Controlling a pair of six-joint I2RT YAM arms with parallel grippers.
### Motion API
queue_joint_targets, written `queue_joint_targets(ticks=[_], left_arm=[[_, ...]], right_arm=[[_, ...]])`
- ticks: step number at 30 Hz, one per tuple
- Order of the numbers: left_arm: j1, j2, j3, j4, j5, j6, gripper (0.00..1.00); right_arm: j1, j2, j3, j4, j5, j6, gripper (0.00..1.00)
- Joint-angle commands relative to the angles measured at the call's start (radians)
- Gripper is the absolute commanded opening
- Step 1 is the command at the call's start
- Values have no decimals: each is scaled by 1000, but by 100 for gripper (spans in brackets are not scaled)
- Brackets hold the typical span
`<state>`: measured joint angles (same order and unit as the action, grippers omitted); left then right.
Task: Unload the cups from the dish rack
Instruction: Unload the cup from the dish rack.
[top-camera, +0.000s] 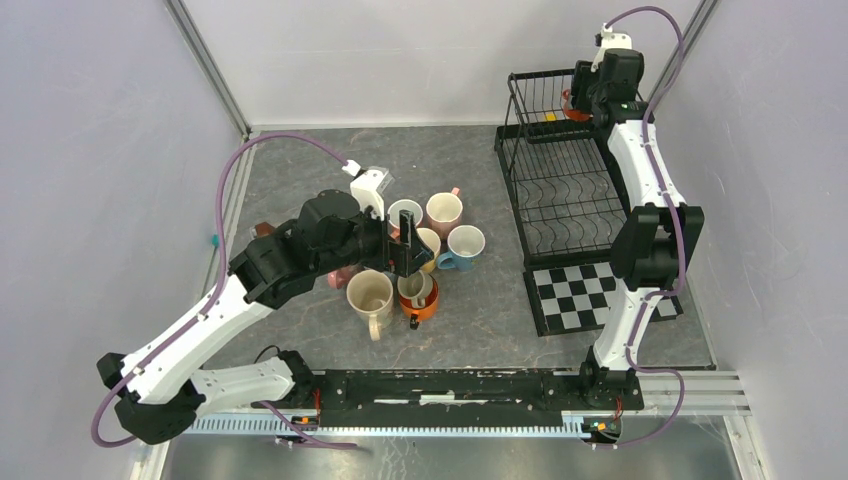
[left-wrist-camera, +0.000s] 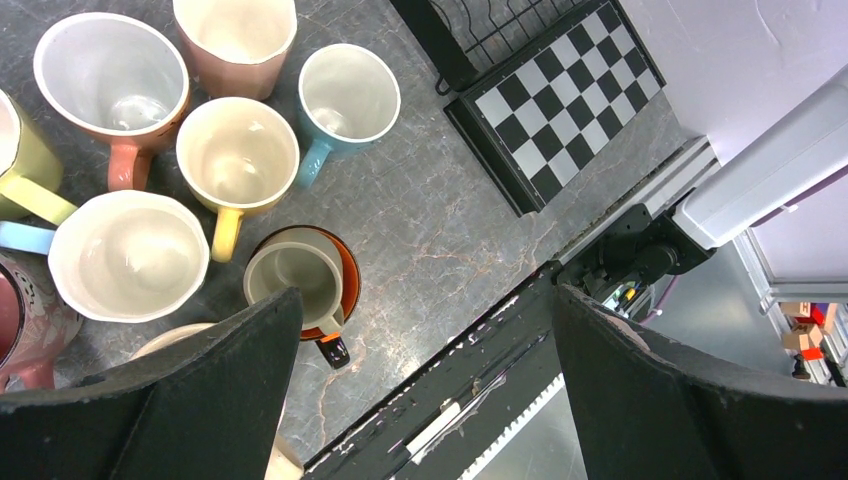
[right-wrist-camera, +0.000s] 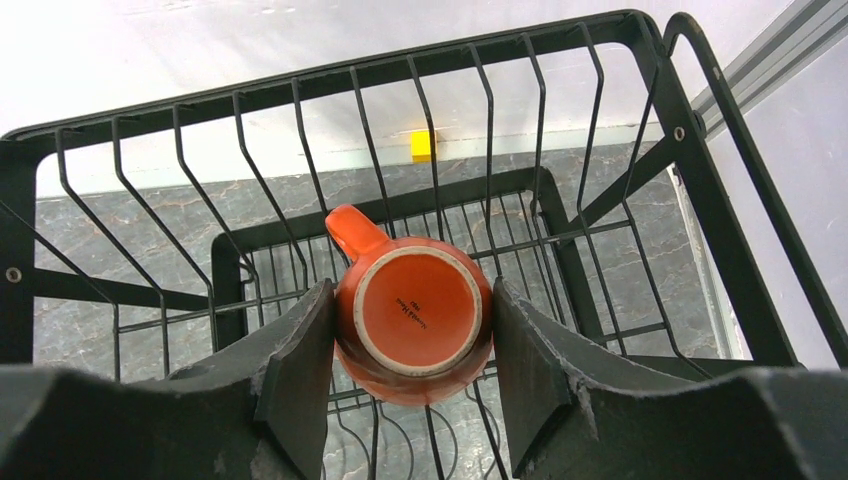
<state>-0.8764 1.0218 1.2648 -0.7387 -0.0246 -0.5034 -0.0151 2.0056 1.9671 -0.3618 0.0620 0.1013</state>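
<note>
With the right end effector (right-wrist-camera: 410, 305) pinching the upturned orange mug (right-wrist-camera: 415, 318) in the top basket of the dish rack (right-wrist-camera: 700, 175), raise it straight until the handle (right-wrist-camera: 355, 232) clears the wires, while the left end effector (left-wrist-camera: 425, 300) hangs spread over the mugs (left-wrist-camera: 238, 150) on the tabletop (left-wrist-camera: 440, 220).
</note>
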Motion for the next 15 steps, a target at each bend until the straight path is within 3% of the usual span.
queue_joint_targets(ticks=[1, 15], left_arm=[[2, 4, 2, 35, 3, 19, 100], [11, 20, -8, 65, -3, 0, 100]], right_arm=[[4, -69, 52, 87, 8, 34, 27], [4, -139, 8, 135, -1, 75, 26]])
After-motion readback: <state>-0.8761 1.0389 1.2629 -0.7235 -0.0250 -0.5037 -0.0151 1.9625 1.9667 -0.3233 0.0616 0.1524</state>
